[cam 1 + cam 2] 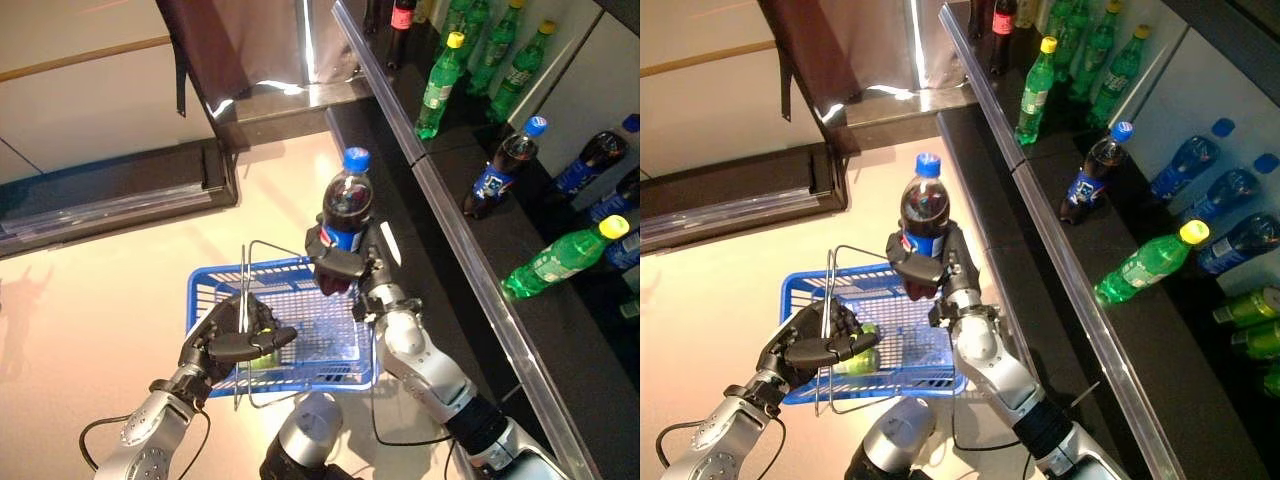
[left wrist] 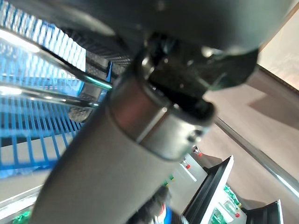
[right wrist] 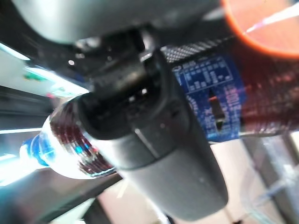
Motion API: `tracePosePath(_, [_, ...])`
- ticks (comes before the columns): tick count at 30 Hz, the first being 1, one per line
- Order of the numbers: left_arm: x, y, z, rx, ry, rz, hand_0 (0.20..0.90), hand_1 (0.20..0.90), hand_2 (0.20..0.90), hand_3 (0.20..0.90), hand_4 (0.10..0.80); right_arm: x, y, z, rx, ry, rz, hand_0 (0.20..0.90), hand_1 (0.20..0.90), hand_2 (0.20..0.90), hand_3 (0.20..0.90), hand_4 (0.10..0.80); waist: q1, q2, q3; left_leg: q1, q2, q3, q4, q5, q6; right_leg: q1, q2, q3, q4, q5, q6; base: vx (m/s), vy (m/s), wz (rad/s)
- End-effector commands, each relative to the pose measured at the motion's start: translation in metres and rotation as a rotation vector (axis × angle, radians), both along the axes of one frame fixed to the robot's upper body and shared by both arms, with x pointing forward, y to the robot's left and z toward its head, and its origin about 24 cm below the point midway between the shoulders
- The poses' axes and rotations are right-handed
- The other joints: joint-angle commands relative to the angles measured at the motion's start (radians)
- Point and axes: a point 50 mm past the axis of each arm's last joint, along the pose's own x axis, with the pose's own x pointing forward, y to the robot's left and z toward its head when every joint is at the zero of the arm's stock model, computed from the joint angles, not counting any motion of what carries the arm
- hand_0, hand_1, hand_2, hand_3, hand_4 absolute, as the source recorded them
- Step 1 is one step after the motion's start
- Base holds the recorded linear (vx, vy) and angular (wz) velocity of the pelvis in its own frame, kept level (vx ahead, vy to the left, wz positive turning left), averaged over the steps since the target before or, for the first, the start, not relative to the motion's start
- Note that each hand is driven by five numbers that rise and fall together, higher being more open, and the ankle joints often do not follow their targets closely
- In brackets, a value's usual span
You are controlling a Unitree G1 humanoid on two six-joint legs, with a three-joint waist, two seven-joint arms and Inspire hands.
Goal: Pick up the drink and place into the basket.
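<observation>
Low in the frame, left of centre, the left hand point(image 1: 232, 343) is curled round the wire handles point(image 1: 243, 300) of the blue basket point(image 1: 205, 300), pinching the two thin metal loops together above the basket's near rim. Inside the basket, just under that hand, lies a green bottle point(image 1: 263, 358), mostly hidden by the fingers. The basket hangs over a pale floor point(image 1: 80, 290).

Just beyond the basket's far right corner, near the frame's centre, the right hand point(image 1: 342, 268) is clenched on the drink point(image 1: 347, 212), a dark cola bottle with a blue cap and blue label. It stands upright in the grip, held by its lower half, above the basket's far rim and not yet inside it.

Farther off, along the right side of the frame, a dark shelf point(image 1: 520, 250) with a metal edge carries more bottles: green ones with yellow caps point(image 1: 438, 86) in the upper right, another dark cola bottle point(image 1: 503, 166) and a green bottle point(image 1: 562, 258) standing upright.
</observation>
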Motion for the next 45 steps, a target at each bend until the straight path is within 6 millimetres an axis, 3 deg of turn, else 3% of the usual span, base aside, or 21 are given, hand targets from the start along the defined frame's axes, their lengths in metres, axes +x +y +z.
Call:
tracePosePath(1, [0.006, -0.032, 0.104, -0.078, -0.616, -0.247, 0.3, 0.3, 0.3, 0.2, 0.1, -0.014, 0.056, 0.057, 0.108, -0.3, 0.168, 0.3, 0.3, 0.3, 0.2, 0.1, -0.025, 0.004, -0.203, 0.028, 0.008, -0.041, 0.031, -0.005, 0.058, -0.019, 0.076, -0.018, -0.109, 0.199, -0.12, 0.021, -0.006, 0.18])
tracePosePath(7, [0.001, -0.029, 0.119, -0.045, -0.702, -0.277, 0.3, 0.3, 0.3, 0.2, 0.1, -0.008, 0.056, 0.03, 0.006, -0.234, 0.138, 0.3, 0.3, 0.3, 0.2, 0.1, -0.01, -0.001, -0.201, 0.016, 0.002, -0.052, 0.036, -0.007, 0.059, -0.02, 0.076, -0.024, -0.112, 0.198, -0.119, 0.011, -0.004, 0.1])
tracePosePath(16, [-0.01, -0.025, 0.149, 0.058, -0.902, -0.38, 0.3, 0.3, 0.3, 0.2, 0.1, -0.005, 0.045, -0.033, -0.148, -0.026, 0.093, 0.3, 0.3, 0.3, 0.2, 0.1, 0.009, -0.016, -0.204, 0.004, 0.001, -0.062, 0.037, -0.013, 0.057, -0.016, 0.082, -0.027, -0.124, 0.199, -0.114, 0.003, -0.005, 0.01])
tracePosePath(18, [-0.011, -0.025, 0.151, 0.056, -0.915, -0.398, 0.3, 0.3, 0.3, 0.2, 0.1, -0.005, 0.044, -0.038, -0.153, -0.008, 0.089, 0.3, 0.3, 0.3, 0.2, 0.1, 0.01, -0.016, -0.204, 0.003, 0.001, -0.062, 0.037, -0.014, 0.057, -0.017, 0.083, -0.027, -0.124, 0.198, -0.114, 0.0, 0.0, 0.0])
tracePosePath(20, [-0.013, -0.03, 0.16, -0.011, -0.932, -0.487, 0.3, 0.3, 0.3, 0.2, 0.1, -0.008, 0.039, -0.056, -0.183, 0.061, 0.076, 0.3, 0.3, 0.3, 0.2, 0.1, 0.015, -0.017, -0.202, -0.001, -0.001, -0.068, 0.035, -0.013, 0.058, -0.023, 0.086, -0.029, -0.117, 0.197, -0.112, 0.0, 0.0, 0.0])
tracePosePath(28, [-0.015, -0.037, 0.17, -0.08, -0.979, -0.56, 0.3, 0.3, 0.3, 0.2, 0.1, -0.018, 0.033, -0.102, -0.226, 0.296, 0.07, 0.3, 0.3, 0.3, 0.2, 0.1, 0.014, -0.03, -0.209, 0.005, 0.003, -0.066, 0.036, -0.019, 0.057, -0.015, 0.091, -0.021, -0.129, 0.203, -0.108, 0.019, -0.01, 0.02])
tracePosePath(29, [-0.015, -0.038, 0.171, -0.071, -0.986, -0.553, 0.3, 0.3, 0.3, 0.2, 0.1, -0.022, 0.026, -0.119, -0.261, 0.38, 0.069, 0.3, 0.3, 0.3, 0.2, 0.1, 0.014, -0.03, -0.211, 0.004, 0.003, -0.066, 0.035, -0.02, 0.057, -0.014, 0.09, -0.02, -0.13, 0.204, -0.106, 0.0, 0.0, 0.0])
tracePosePath(32, [-0.014, -0.038, 0.173, -0.065, -0.985, -0.542, 0.3, 0.3, 0.3, 0.2, 0.1, -0.027, 0.016, -0.137, -0.316, 0.461, 0.071, 0.3, 0.3, 0.3, 0.2, 0.1, 0.016, -0.033, -0.212, 0.001, 0.003, -0.064, 0.036, -0.022, 0.057, -0.016, 0.091, -0.019, -0.132, 0.203, -0.105, 0.0, 0.0, 0.0])
tracePosePath(37, [-0.01, -0.035, 0.174, -0.074, -0.961, -0.511, 0.3, 0.3, 0.3, 0.2, 0.1, -0.045, -0.013, -0.182, -0.431, 0.743, 0.046, 0.3, 0.3, 0.3, 0.2, 0.1, 0.025, -0.04, -0.207, -0.006, 0.002, -0.06, 0.036, -0.024, 0.059, -0.018, 0.093, -0.018, -0.138, 0.205, -0.103, 0.0, 0.0, 0.0])
tracePosePath(41, [-0.007, -0.033, 0.174, -0.08, -0.951, -0.495, 0.3, 0.3, 0.3, 0.2, 0.1, -0.05, -0.022, -0.192, -0.423, 0.827, 0.014, 0.3, 0.3, 0.3, 0.2, 0.1, 0.03, -0.044, -0.204, -0.006, 0.002, -0.061, 0.034, -0.024, 0.061, -0.019, 0.096, -0.017, -0.14, 0.206, -0.104, 0.01, -0.001, 0.02])
tracePosePath(42, [-0.007, -0.033, 0.174, -0.091, -0.944, -0.491, 0.3, 0.3, 0.3, 0.2, 0.1, -0.051, -0.025, -0.195, -0.426, 0.844, 0.011, 0.312, 0.312, 0.312, 0.214, 0.114, 0.034, -0.045, -0.203, -0.005, 0.001, -0.062, 0.033, -0.024, 0.062, -0.02, 0.098, -0.017, -0.14, 0.207, -0.104, 0.037, -0.008, 0.04])
tracePosePath(43, [-0.006, -0.031, 0.174, -0.098, -0.94, -0.489, 0.3, 0.3, 0.3, 0.2, 0.1, -0.052, -0.026, -0.197, -0.423, 0.863, 0.01, 0.481, 0.481, 0.481, 0.411, 0.311, 0.037, -0.048, -0.201, -0.004, 0.001, -0.064, 0.032, -0.024, 0.063, -0.022, 0.099, -0.016, -0.136, 0.207, -0.105, 0.037, -0.015, 0.04])
tracePosePath(44, [-0.005, -0.03, 0.174, -0.099, -0.939, -0.487, 0.3, 0.3, 0.3, 0.2, 0.1, -0.052, -0.027, -0.197, -0.417, 0.868, 0.001, 0.542, 0.542, 0.542, 0.483, 0.383, 0.039, -0.05, -0.2, -0.004, 0.001, -0.064, 0.032, -0.024, 0.063, -0.022, 0.1, -0.017, -0.136, 0.207, -0.105, 0.033, -0.019, 0.04])
tracePosePath(45, [-0.005, -0.029, 0.174, -0.099, -0.937, -0.484, 0.3, 0.3, 0.3, 0.2, 0.1, -0.052, -0.028, -0.197, -0.408, 0.872, -0.012, 0.773, 0.773, 0.773, 0.752, 0.652, 0.04, -0.052, -0.2, -0.004, 0.002, -0.063, 0.032, -0.024, 0.063, -0.022, 0.101, -0.016, -0.135, 0.208, -0.105, 0.0, 0.0, 0.0])
